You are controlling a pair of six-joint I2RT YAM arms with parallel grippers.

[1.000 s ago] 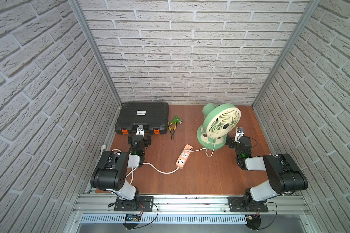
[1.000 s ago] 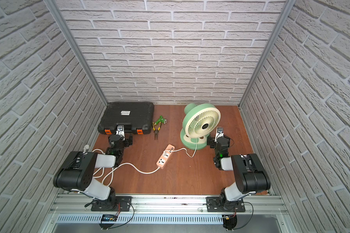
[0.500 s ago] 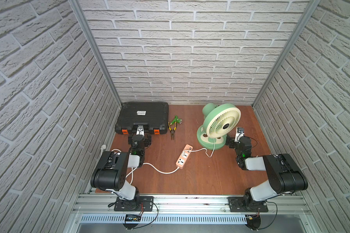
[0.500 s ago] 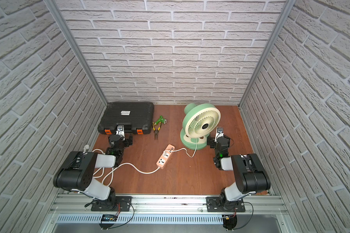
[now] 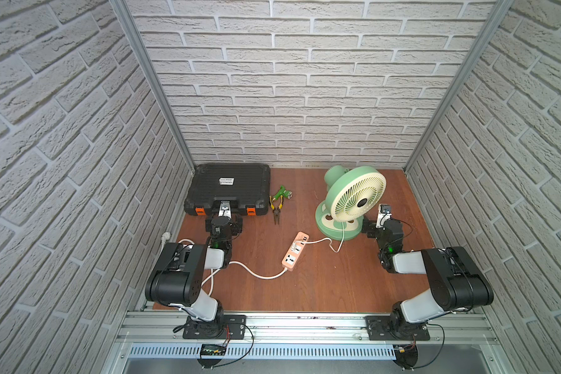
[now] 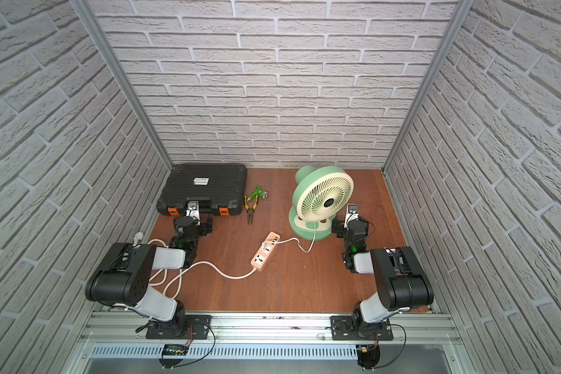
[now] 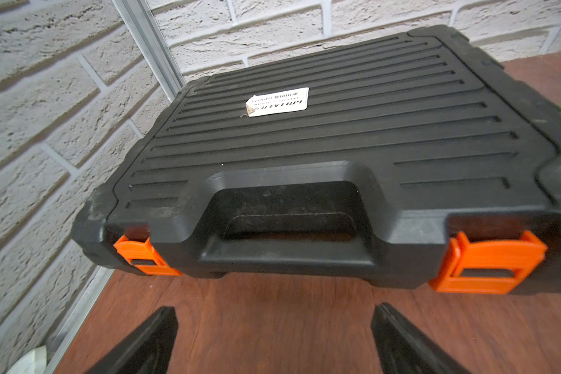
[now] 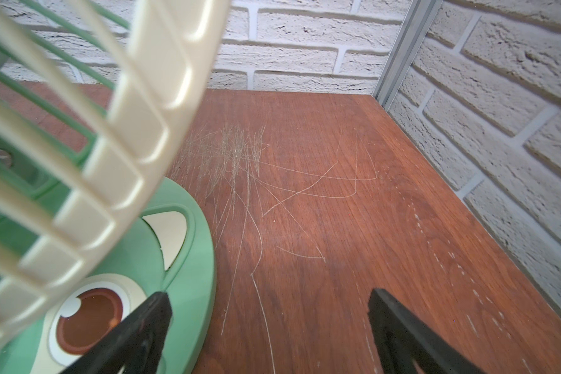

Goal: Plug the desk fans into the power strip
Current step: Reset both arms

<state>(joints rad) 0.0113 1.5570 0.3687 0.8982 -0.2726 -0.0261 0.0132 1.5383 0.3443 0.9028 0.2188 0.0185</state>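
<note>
The mint-green desk fan (image 5: 353, 200) stands at the back right in both top views, and fills one side of the right wrist view with its grille and base (image 8: 182, 259). The peach-pink power strip (image 5: 294, 255) lies mid-table. The fan's thin white cord (image 5: 337, 244) loops from the base to the strip's far end; I cannot tell whether it is in a socket. My right gripper (image 8: 269, 294) is open and empty, one finger (image 8: 143, 323) over the base's rim. My left gripper (image 7: 274, 309) is open and empty, low over bare wood just in front of the toolcase.
A black toolcase (image 5: 229, 187) with orange latches (image 7: 486, 265) sits at the back left. Yellow-handled pliers (image 5: 276, 209) and a small green tool (image 5: 284, 193) lie beside it. The strip's thick white cable (image 5: 256, 273) trails left under my left arm. Brick walls close three sides.
</note>
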